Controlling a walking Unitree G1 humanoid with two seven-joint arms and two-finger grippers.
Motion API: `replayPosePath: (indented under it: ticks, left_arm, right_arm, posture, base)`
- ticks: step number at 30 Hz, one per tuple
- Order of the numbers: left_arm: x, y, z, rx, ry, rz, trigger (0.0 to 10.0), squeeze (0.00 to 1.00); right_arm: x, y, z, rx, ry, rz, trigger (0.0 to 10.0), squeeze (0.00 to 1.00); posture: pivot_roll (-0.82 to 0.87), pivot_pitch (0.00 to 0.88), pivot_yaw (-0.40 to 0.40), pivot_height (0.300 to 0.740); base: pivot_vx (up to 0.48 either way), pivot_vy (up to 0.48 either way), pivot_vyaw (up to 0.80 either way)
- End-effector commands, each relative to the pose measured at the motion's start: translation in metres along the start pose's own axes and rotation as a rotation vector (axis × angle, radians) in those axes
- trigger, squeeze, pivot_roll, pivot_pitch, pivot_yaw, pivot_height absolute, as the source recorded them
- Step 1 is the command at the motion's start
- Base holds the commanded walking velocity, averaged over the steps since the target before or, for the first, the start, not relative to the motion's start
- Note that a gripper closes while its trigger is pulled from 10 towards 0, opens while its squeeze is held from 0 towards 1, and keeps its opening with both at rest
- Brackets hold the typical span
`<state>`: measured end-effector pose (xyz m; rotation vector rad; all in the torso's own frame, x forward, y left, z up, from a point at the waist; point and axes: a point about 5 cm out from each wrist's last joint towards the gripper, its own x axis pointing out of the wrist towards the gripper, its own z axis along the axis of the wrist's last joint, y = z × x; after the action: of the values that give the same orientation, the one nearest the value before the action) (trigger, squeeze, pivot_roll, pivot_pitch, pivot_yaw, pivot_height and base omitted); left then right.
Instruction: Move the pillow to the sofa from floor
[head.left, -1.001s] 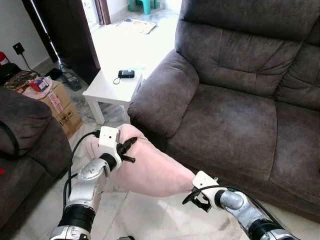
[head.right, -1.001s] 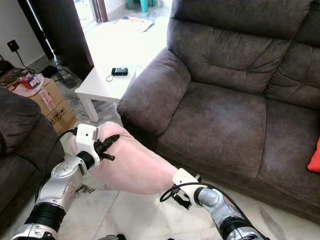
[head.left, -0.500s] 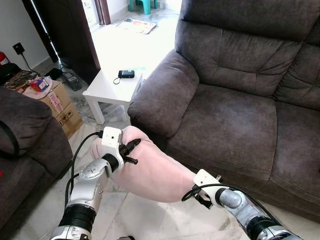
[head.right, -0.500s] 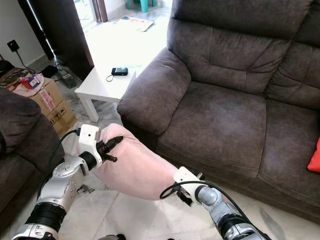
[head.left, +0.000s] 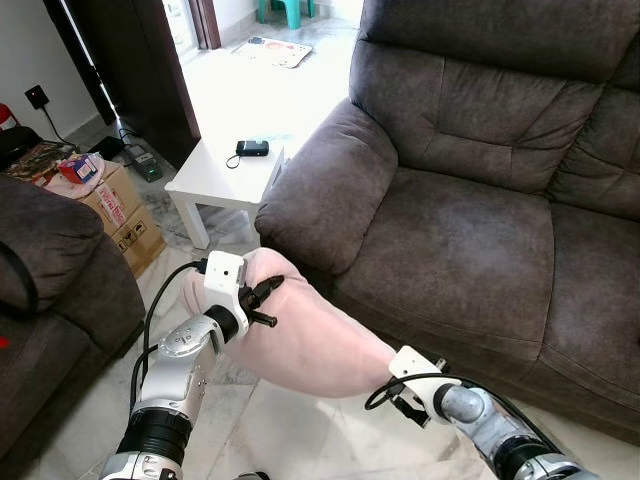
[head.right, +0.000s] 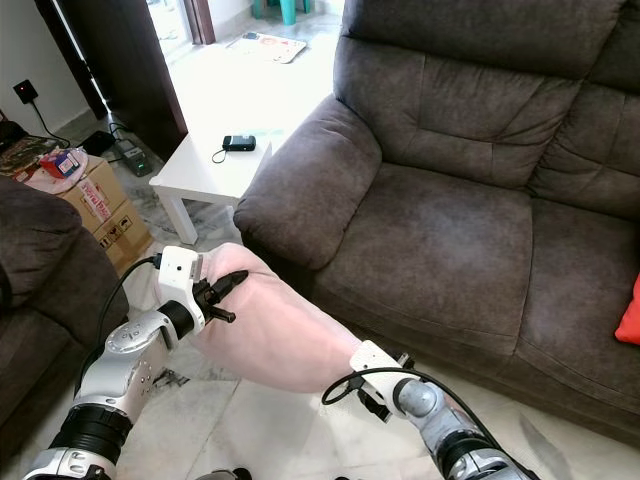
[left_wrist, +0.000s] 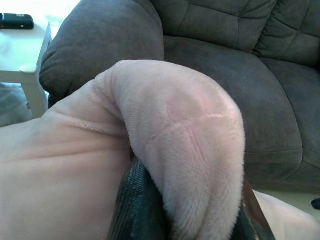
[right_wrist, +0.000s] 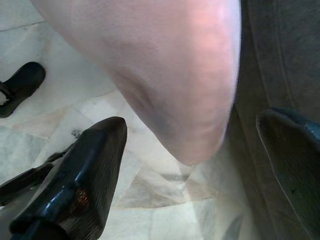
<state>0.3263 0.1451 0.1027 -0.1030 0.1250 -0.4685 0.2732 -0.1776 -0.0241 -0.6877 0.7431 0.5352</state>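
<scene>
Pillow: a soft pink pillow (head.left: 300, 335) is held off the floor, near the front edge of the sofa (head.left: 480, 230), just below and in front of the left armrest (head.left: 325, 185).
Left gripper: the left gripper (head.left: 262, 300) is clamped on the pillow's left end; in the left wrist view the pink plush (left_wrist: 190, 145) is seen bunched between the two black fingers (left_wrist: 135, 210).
Right gripper: the right gripper (right_wrist: 192, 165) is placed at the pillow's near right end, with its fingers (right_wrist: 80, 190) spread wide on either side of the rounded corner and no pinch made in the right wrist view.
Step in hand: the pillow is judged to be in the carry stage, lifted from the floor but not yet brought over the seat cushion (head.left: 460, 245).
Next move: a lift up and to the far right is called for, so that the pillow is cleared over the seat's front edge and set down on the cushion before the left grip is let go.
Risk: since only one end is clamped, sagging of the free end against the sofa front may be expected.
Surroundings: a white side table (head.left: 225, 180) with a small dark device (head.left: 252, 148) is seen to the far left, and a cardboard box (head.left: 115, 205) beside it.
</scene>
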Motion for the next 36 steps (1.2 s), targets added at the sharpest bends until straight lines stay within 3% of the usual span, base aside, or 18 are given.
replayPosePath:
  ticks: [1, 14, 15, 21, 22, 36]
  left_arm:
    - [0.000, -0.002, 0.022, 0.019, -0.097, -0.028, 10.0, 0.00]
    - [0.000, -0.003, 0.024, 0.004, -0.106, -0.032, 10.0, 0.00]
    - [0.000, -0.003, 0.025, 0.001, -0.107, -0.033, 10.0, 0.00]
    - [0.000, -0.004, 0.025, -0.004, -0.108, -0.034, 10.0, 0.00]
    - [0.000, -0.004, 0.025, -0.006, -0.109, -0.036, 10.0, 0.00]
    - [-0.001, -0.009, 0.029, -0.035, -0.130, -0.080, 10.0, 0.00]
  right_arm:
    - [0.000, 0.007, -0.006, 0.003, 0.026, 0.016, 10.0, 0.00]
    - [0.002, 0.015, -0.007, 0.068, 0.021, 0.019, 10.0, 0.00]
    - [0.002, 0.016, -0.007, 0.086, 0.014, 0.015, 0.0, 0.00]
    - [0.003, 0.019, -0.006, 0.111, 0.008, 0.023, 0.0, 0.00]
    - [0.003, 0.020, -0.007, 0.114, 0.010, 0.030, 10.0, 0.00]
    - [0.004, 0.025, -0.007, 0.170, 0.000, 0.027, 10.0, 0.00]
  posture:
    - [0.08, 0.127, -0.002, 0.740]
    - [0.09, 0.131, -0.002, 0.740]
    - [0.09, 0.132, -0.002, 0.740]
    - [0.09, 0.133, -0.003, 0.740]
    - [0.09, 0.133, -0.003, 0.740]
    - [0.10, 0.133, -0.003, 0.740]
  base:
    - [0.000, 0.000, 0.00]
    - [0.000, 0.000, 0.00]
    - [0.000, 0.000, 0.00]
    - [0.000, 0.000, 0.00]
    - [0.000, 0.000, 0.00]
    - [0.000, 0.000, 0.00]
